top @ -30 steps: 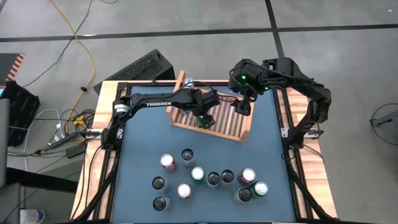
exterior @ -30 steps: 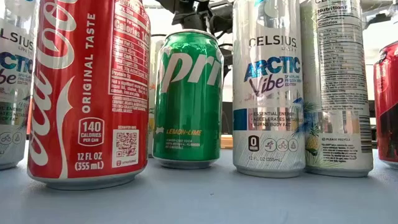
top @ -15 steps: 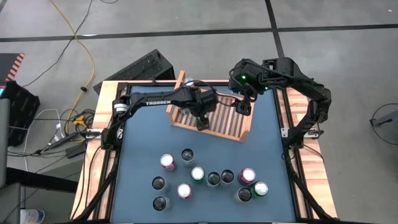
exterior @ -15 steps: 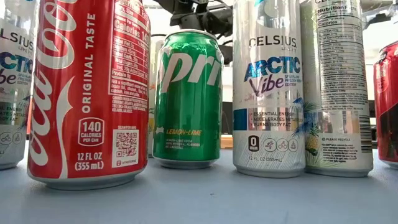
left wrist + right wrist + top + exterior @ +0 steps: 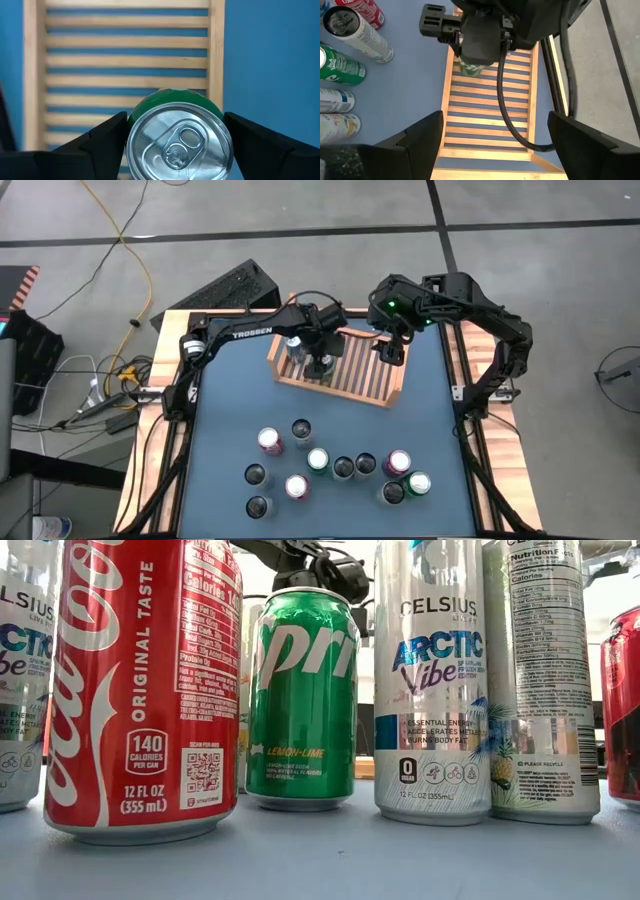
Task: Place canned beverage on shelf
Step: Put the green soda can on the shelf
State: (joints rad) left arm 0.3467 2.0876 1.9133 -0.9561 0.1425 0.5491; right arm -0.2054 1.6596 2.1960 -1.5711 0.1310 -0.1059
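The shelf (image 5: 372, 380), a light-brown wooden rack with a slatted base, lies at the table's far middle. It also shows in the left wrist view (image 5: 125, 60) and the right wrist view (image 5: 490, 125). My left gripper (image 5: 320, 364) is over the shelf's left part, shut on a green can (image 5: 180, 142) with a silver top. The right wrist view shows this can (image 5: 470, 67) under the left gripper. My right gripper (image 5: 390, 352) is open and empty above the shelf's far right part. My left gripper pinches the green can between its two fingers (image 5: 107, 140), one on each side of the can's wall just below the top rim (image 5: 131, 131). The fingers come from above, pointing down. The can stands upright; whether its base rests on the slats I cannot tell.
Several cans stand in a cluster on the blue table's near half (image 5: 330, 465). The low view shows them close up: a red cola can (image 5: 140, 690), a green lemon-lime can (image 5: 302, 700) and tall white cans (image 5: 432, 680). Wooden rails (image 5: 160, 480) frame the table.
My left gripper has closed in on the green can over the shelf, barely shifting its place. My right gripper has kept still.
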